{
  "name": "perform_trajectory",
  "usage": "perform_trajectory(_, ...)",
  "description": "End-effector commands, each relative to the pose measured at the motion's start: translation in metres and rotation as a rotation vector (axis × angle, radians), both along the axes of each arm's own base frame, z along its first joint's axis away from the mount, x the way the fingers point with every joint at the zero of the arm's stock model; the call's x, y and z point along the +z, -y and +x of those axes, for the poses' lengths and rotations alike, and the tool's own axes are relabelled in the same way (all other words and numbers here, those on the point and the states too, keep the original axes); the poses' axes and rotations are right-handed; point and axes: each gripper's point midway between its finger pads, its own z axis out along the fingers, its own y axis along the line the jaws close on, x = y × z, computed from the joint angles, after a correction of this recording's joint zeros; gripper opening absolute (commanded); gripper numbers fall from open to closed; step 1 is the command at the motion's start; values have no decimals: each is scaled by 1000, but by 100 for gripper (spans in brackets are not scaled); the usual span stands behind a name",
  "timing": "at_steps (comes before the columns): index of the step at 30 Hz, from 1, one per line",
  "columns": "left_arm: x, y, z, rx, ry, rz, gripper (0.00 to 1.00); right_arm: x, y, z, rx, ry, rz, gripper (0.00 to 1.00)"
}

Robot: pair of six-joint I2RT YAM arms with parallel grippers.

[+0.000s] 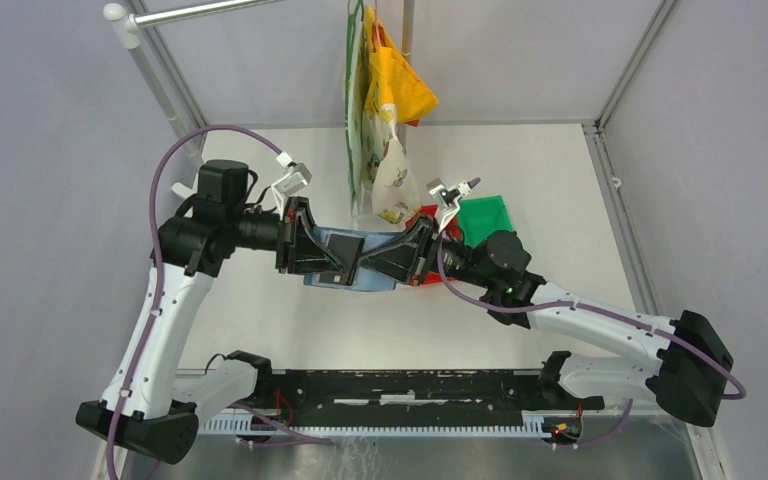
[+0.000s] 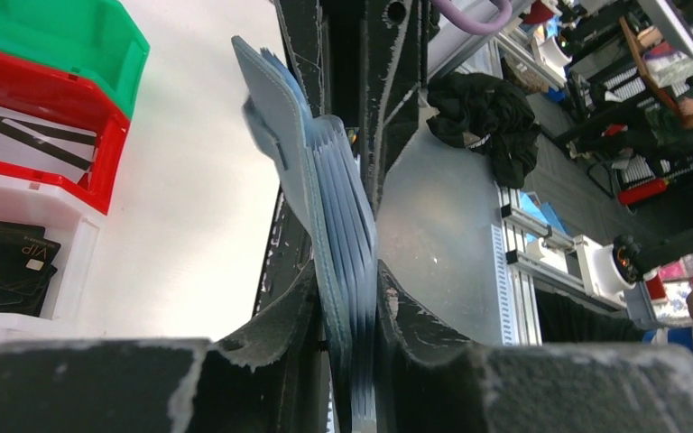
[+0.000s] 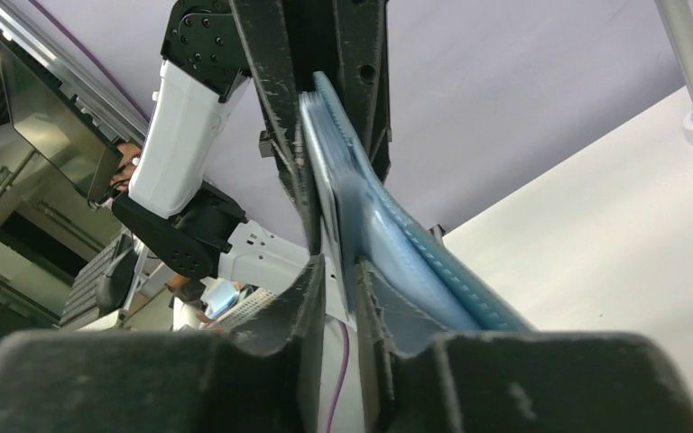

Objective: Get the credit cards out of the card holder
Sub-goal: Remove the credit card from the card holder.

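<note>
Black card (image 2: pixel 4 262) in white bin (image 2: pixel 79 248) reads "VIP"; left fingers (image 2: pixel 280 316) and right fingers (image 3: pixel 302 307) each clamp the card holder (image 2: pixel 325 198).

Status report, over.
Left gripper, right gripper: both shut on card holder, held between them. Credit cards lie in red bin, white bin. Hanging bags nearby.

Left gripper (image 1: pixel 332 268) and right gripper (image 1: pixel 380 262) meet, both clamping the blue card holder (image 1: pixel 358 243) (green bin (image 1: pixel 486 217) just behind).
</note>
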Motion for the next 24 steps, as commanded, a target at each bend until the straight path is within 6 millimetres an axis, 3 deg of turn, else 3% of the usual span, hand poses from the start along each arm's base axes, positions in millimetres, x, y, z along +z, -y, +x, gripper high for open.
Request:
perform_trajectory(1,35,1,-35,-108,5,-97,4,12,-2,27,-135,29,2,33)
perform_trajectory(4,38,1,-35,-106,0,-102,4,15,-11,24,-123,42,-14,39)
perform_trajectory(8,42,1,-37,-111,4,-108,4,14,-16,26,-126,36,-24,37)
perform_trajectory(12,43,0,-39,-112,17,-111,5,16,-19,29,-146,34,-28,24)
perform_trajectory(16,44,1,-37,-107,18,-109,6,18,-11,33,-191,40,-42,0)
perform_trajectory(20,48,1,-36,-113,22,-114,16,18,3,29,-217,73,-50,0)
perform_trajectory(24,52,1,-37,-122,27,-122,17,12,21,24,-228,79,-12,0)
